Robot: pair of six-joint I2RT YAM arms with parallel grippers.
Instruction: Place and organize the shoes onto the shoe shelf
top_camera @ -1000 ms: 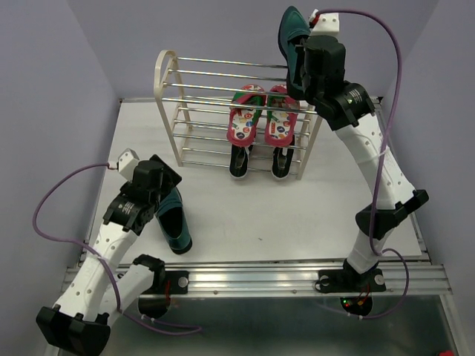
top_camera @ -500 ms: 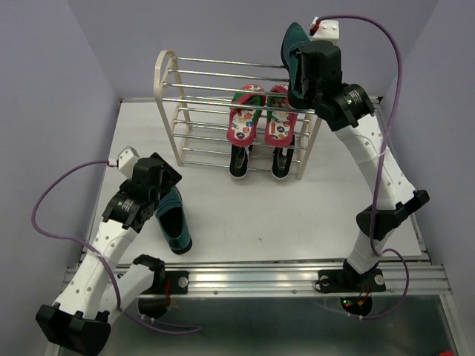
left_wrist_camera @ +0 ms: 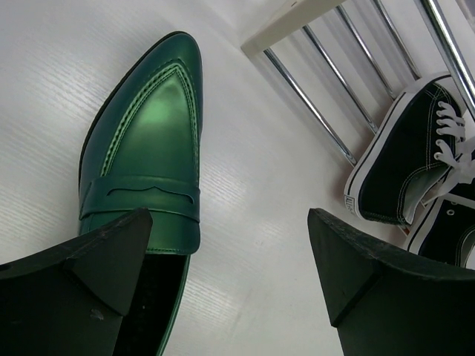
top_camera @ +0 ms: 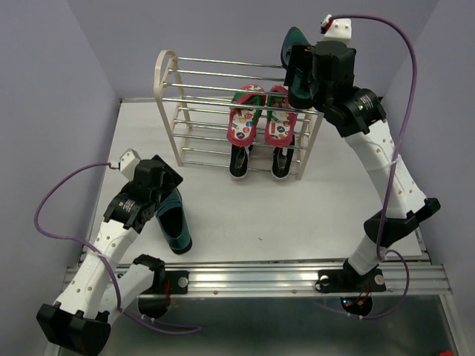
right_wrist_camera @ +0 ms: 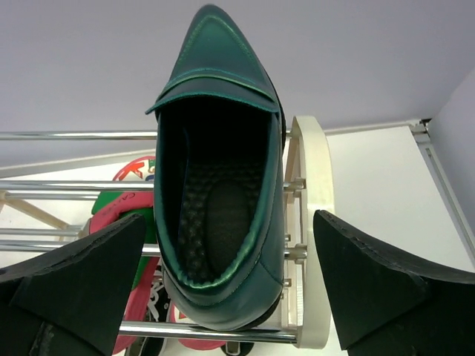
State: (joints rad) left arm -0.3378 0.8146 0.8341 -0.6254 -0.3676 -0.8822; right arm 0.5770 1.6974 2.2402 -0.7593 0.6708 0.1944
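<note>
Right gripper point(right_wrist_camera: 228, 222) just let go: jaws now wide, loafer point(right_wrist_camera: 219, 111) loose between fingers on shelf point(right_wrist_camera: 319, 185) top. Left gripper point(left_wrist_camera: 230, 215) unchanged: wide open, empty, over other loafer point(left_wrist_camera: 145, 133).

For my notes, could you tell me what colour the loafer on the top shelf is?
The loafer is glossy dark green, clearest in the right wrist view.

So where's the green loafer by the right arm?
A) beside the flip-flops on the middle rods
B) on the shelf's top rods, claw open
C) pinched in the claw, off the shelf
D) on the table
B: the right wrist view shows the green loafer lying on the top rods by the right end panel of the shelf, with the right claw open and its fingers clear of the shoe on both sides.
</note>
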